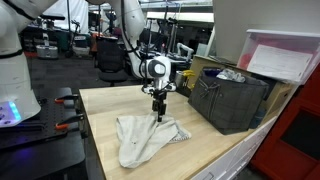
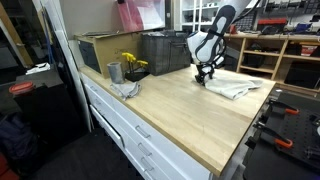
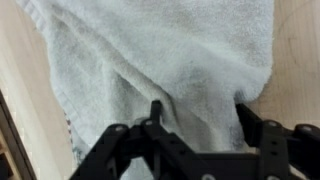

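While the white Franka arm (image 1: 132,45) reaches straight down over the light wooden tabletop (image 1: 215,150), its 2 black fingers (image 3: 155,115) stand spread apart, with their tips set into a white towel (image 3: 150,50). In the wrist view a raised fold of the terry cloth runs up between the 2 fingers. Each tip touches the fabric on its own side of that fold, and the fingers are not pressed together on it.

In both exterior views the towel (image 1: 145,138) lies crumpled and partly folded on the tabletop. The fingers come down near one end of it, and the rest of the cloth spreads away from them toward the tabletop's edge. None of the towel (image 2: 235,88) is lifted off the wood.

A dark fabric bin (image 1: 232,100) stands on the tabletop near the towel but apart from it, against the back edge. In an exterior view, well away from the arm at the far end of the tabletop (image 2: 190,125), a metal cup (image 2: 114,72) stands just beside some yellow objects (image 2: 133,63), and a small gray cloth (image 2: 127,90) lies in front of them.
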Tool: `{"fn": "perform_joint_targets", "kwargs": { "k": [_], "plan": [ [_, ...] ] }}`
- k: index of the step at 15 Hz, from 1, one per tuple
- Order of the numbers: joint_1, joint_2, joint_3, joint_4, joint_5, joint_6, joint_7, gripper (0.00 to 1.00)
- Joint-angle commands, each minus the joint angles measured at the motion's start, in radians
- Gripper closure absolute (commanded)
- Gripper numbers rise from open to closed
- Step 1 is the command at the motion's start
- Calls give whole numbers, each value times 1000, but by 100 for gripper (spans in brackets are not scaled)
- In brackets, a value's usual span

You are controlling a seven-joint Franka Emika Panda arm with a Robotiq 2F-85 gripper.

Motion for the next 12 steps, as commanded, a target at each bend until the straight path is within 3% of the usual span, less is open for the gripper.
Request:
{"fn": "perform_joint_targets", "kwargs": {
  "k": [1, 7, 12],
  "plan": [
    [35, 9, -30, 14, -10, 9, -93, 57],
    [98, -33, -65, -20, 6, -8, -47, 99],
    [133, -50, -45, -16, 65, -77, 3, 99]
  ]
}}
